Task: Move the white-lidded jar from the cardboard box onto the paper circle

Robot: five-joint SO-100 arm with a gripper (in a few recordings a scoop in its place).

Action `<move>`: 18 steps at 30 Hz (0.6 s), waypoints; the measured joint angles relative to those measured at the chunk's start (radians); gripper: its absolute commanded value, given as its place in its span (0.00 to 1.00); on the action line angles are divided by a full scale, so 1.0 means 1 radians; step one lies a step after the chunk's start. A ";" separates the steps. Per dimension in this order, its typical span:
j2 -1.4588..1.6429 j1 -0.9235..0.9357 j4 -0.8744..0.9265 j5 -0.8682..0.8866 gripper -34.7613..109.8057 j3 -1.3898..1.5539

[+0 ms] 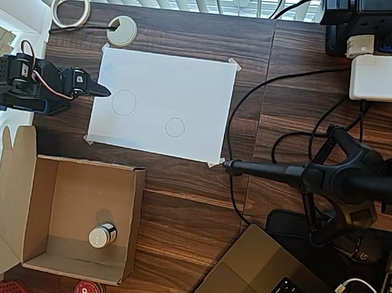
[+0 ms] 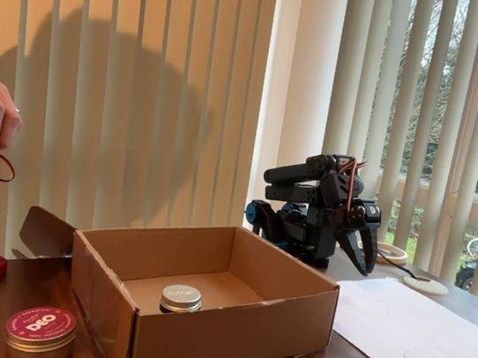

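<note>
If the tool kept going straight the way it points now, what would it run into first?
Probably the white taped sheet. In the overhead view the tool points right, toward the larger drawn circle. In the fixed view its tip angles down, so it likely meets paper near that circle; depth is unclear.

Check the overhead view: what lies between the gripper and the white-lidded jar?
Bare dark table, then the cardboard box's far wall separate the gripper from the white-lidded jar, which sits inside the box.
</note>
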 measured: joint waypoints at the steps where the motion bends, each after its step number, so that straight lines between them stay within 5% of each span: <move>1: 0.000 0.000 0.000 0.000 0.24 0.000; 18: 0.000 0.017 0.000 0.000 0.24 0.000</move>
